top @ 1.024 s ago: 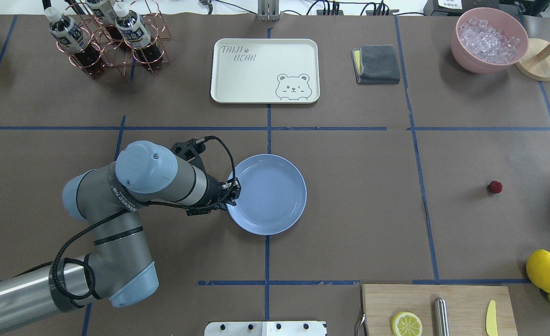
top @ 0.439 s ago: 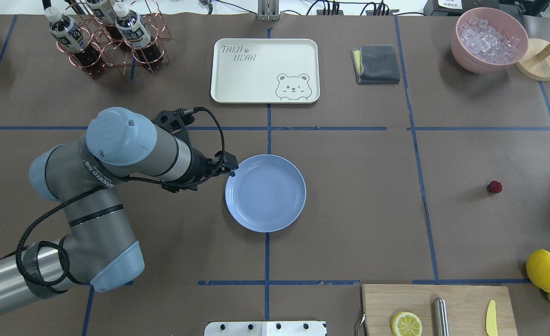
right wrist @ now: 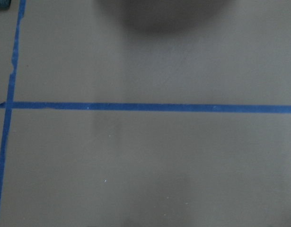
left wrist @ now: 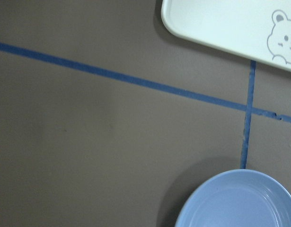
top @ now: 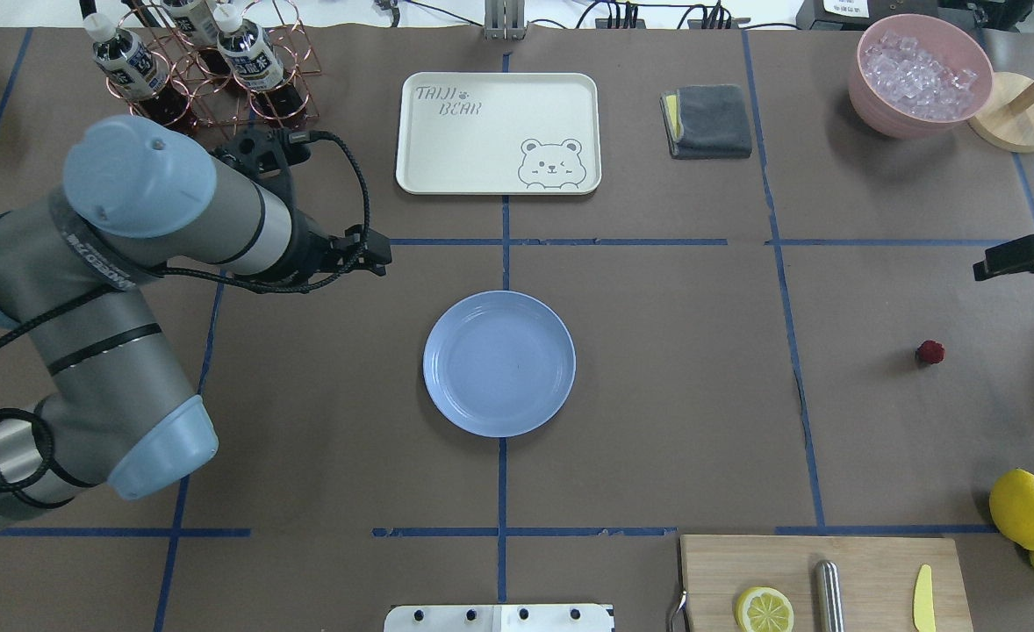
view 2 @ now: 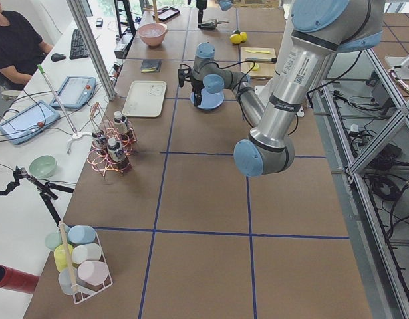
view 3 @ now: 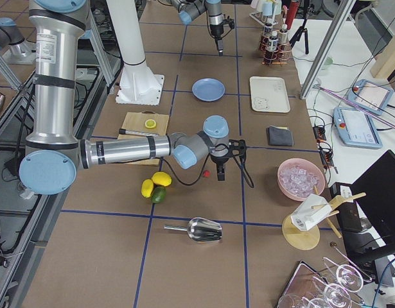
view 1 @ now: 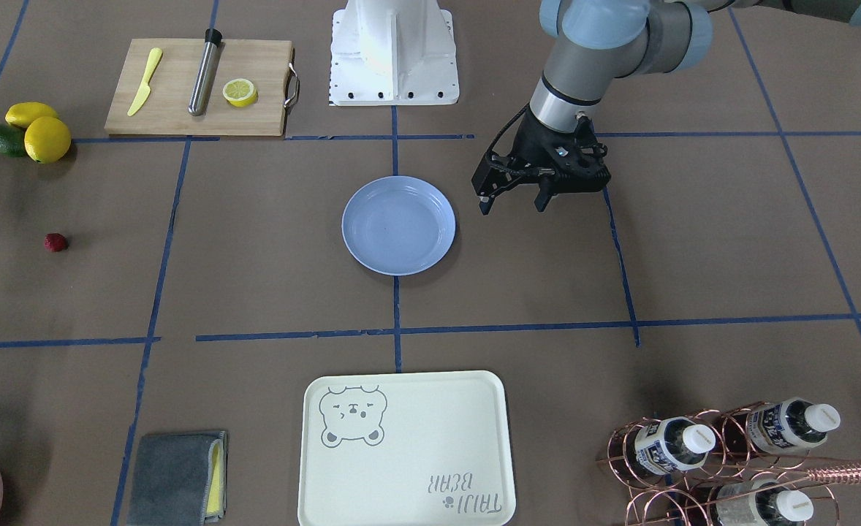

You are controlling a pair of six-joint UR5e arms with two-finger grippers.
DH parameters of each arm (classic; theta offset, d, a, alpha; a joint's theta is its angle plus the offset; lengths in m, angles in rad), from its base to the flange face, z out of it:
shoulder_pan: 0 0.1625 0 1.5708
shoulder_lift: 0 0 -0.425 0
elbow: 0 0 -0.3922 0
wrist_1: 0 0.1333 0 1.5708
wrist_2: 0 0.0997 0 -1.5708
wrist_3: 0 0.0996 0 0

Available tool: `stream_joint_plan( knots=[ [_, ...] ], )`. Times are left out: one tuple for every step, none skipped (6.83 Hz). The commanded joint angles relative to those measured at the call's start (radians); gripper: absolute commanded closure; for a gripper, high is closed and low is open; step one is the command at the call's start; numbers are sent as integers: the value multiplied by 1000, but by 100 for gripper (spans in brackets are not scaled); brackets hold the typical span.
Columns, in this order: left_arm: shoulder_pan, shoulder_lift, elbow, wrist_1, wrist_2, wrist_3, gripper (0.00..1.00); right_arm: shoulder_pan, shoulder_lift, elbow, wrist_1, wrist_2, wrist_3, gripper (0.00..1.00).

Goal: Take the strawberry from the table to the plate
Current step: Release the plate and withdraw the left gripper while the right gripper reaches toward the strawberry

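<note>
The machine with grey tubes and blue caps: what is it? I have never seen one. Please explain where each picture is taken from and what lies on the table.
It is a robot with two arms, each ending in a two-finger gripper. One camera looks down from behind it, one faces it, two stand at the table ends, one sits on each wrist. The left gripper is open and empty, near the blue plate. The right gripper is near the small red strawberry; whether it is open I cannot tell. The table also carries a cream tray, a cutting board, lemons and bottles.
</note>
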Motion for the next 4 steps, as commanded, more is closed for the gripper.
stream_joint_plan(
  knots=[
    [-68,42,-64,108,-2,190,0,-158,-23,-21,92,-104,128,0],
    [-110,71,-75,111,-4,214,0,-178,-21,-43,92,-106,128,0],
    [-128,82,-77,111,-4,250,0,-195,-18,-52,92,-113,128,1],
    [-128,88,-75,111,-4,264,0,-202,-11,-58,91,-113,128,9]
  ],
)
